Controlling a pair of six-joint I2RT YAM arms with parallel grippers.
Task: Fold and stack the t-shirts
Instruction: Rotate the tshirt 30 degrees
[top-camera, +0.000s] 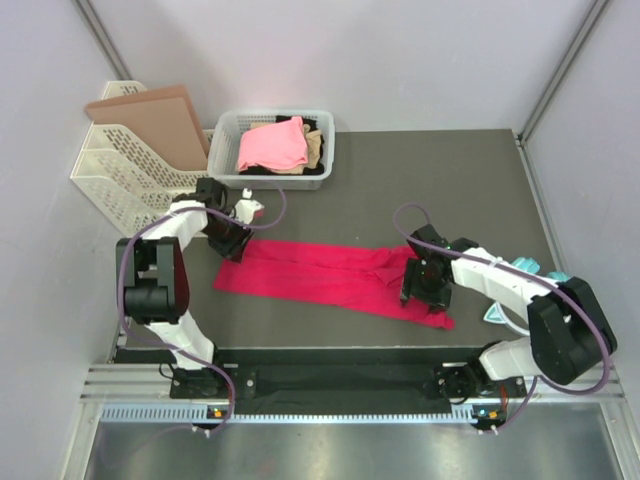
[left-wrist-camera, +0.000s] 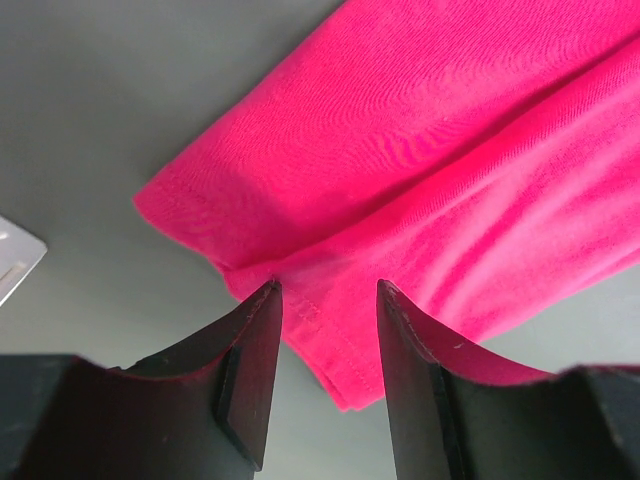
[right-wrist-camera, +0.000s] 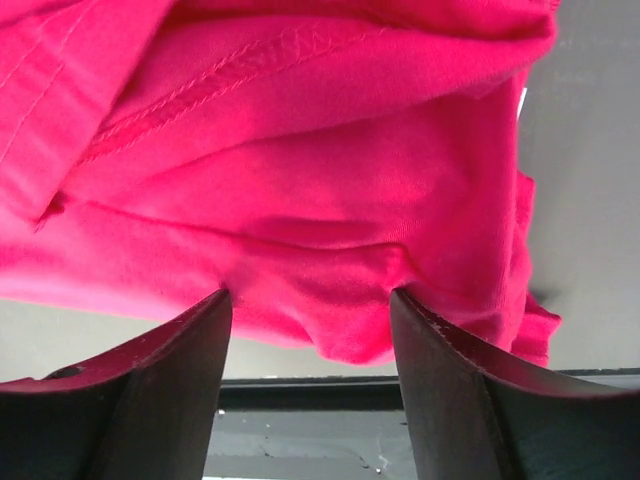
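Dark tabletop (top-camera: 450, 170) under everything. Across its near middle, crimson shirt (top-camera: 310, 270) drawn into a long band, long axis left to right, dipping slightly toward the right arm. One end at each arm, so neither nearer.

Far left, white rack (top-camera: 120, 185) with brown board (top-camera: 155, 120). Beside it, basket (top-camera: 325, 150) holding pink shirt (top-camera: 270, 145), tan shirt (top-camera: 316, 150) and black shirt (top-camera: 310, 125), well apart from the band.

Left pincer (left-wrist-camera: 328, 290) parted, astride the band's left hem corner, cloth just ahead and below. Right pincer (right-wrist-camera: 310, 295) parted wider, bunched fold bulging between its fingers, not visibly pinched.

Seemingly nothing in the way of raising either end.
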